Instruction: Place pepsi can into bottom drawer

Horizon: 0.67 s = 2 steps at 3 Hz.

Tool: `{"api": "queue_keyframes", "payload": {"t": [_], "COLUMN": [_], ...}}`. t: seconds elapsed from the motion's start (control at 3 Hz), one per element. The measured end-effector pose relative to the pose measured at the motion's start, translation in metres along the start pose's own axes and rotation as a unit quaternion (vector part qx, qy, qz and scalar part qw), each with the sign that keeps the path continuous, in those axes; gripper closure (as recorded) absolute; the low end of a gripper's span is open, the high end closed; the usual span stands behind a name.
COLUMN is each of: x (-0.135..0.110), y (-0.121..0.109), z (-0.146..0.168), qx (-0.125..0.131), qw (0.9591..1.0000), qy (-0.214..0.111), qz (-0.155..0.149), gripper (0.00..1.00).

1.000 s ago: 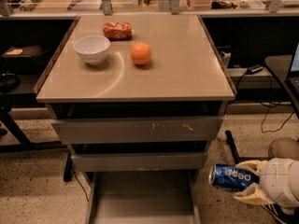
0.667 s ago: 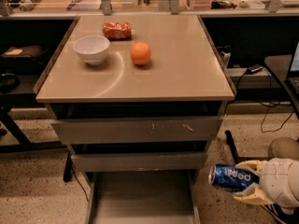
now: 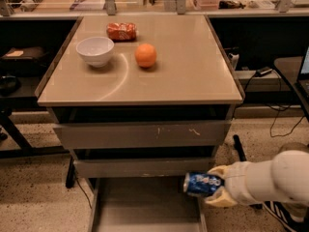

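The pepsi can [image 3: 202, 184] is dark blue with white lettering and lies on its side in my gripper [image 3: 212, 186]. The gripper, at the end of my white arm coming from the lower right, is shut on the can. It holds the can above the right rail of the bottom drawer [image 3: 145, 207]. That drawer is pulled out at the cabinet's foot, with a flat grey floor showing.
Two grey-fronted drawers [image 3: 140, 135] sit above the open one. On the cabinet top [image 3: 183, 76] are a white bowl [image 3: 95, 50], an orange [image 3: 145, 55] and an orange-red snack bag [image 3: 121, 31]. Cables and a chair base lie on the floor at right.
The gripper with the can has shifted left, from beside the cabinet to over the drawer's right rail.
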<state>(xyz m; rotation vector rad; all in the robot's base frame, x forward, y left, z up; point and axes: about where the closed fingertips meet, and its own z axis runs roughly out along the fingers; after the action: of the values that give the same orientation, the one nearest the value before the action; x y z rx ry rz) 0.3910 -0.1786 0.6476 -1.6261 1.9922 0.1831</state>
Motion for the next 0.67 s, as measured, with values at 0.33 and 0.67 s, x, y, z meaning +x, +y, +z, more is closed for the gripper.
{"api": "queue_keyframes", "payload": {"t": [0.33,0.67], "x": [-0.011,-0.004], "y": [-0.002,-0.016], "z": [0.059,0.098], "qx": [0.003,0.029], "qw": [0.9993,0.9943], "qy": [-0.036,-0.093], "qz": [0.005,0.044], "gripper": [1.0,1.0]}}
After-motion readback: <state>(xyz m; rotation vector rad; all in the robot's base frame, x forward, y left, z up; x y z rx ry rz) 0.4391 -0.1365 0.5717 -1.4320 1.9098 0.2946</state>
